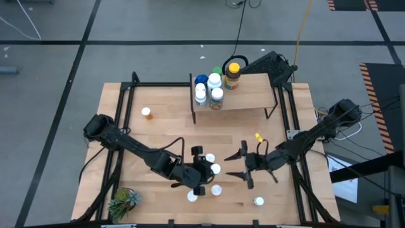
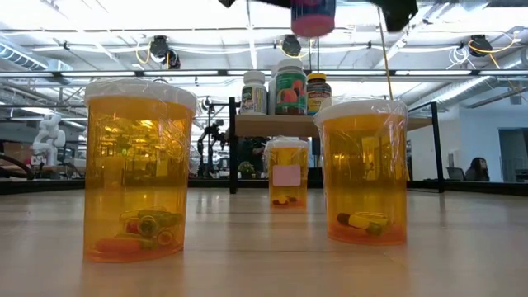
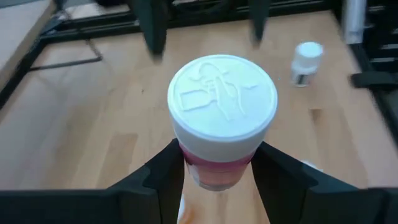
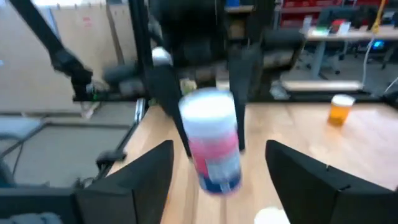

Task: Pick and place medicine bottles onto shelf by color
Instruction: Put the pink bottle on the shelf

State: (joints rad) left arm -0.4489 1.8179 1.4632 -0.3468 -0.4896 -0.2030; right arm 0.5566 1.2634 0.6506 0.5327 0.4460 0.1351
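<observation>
Sorting is partly done, by my count. On the shelf (image 1: 253,95), at twelve o'clock on the table, a cluster already stands at its left end: white bottles with white, blue and green caps (image 1: 209,88), and beside them the amber jar with the yellow lid (image 1: 232,75).

Left gripper (image 1: 200,170), near table centre toward six o'clock, has its fingers closed on a white-capped bottle with a pink-and-white label (image 3: 222,118); the low view shows that bottle lifted clear of the wood. So one more is in hand, not yet carried up to the shelf.

Right gripper (image 1: 239,164) sits just at three o'clock of the left one, jaws spread wide and empty, pointed at the held bottle. Looks to me like it waits, or a handover is coming; cannot say which.

Left on the table:
- orange bottle with white cap (image 1: 147,113), alone at ten o'clock.
- two white-capped bottles (image 1: 204,193) just at six o'clock of the left gripper, and others by its fingers that I cannot separate cleanly.
- one small white bottle (image 1: 259,201) at five o'clock.

Judgement: roughly half placed, the orange ones all outstanding.
</observation>
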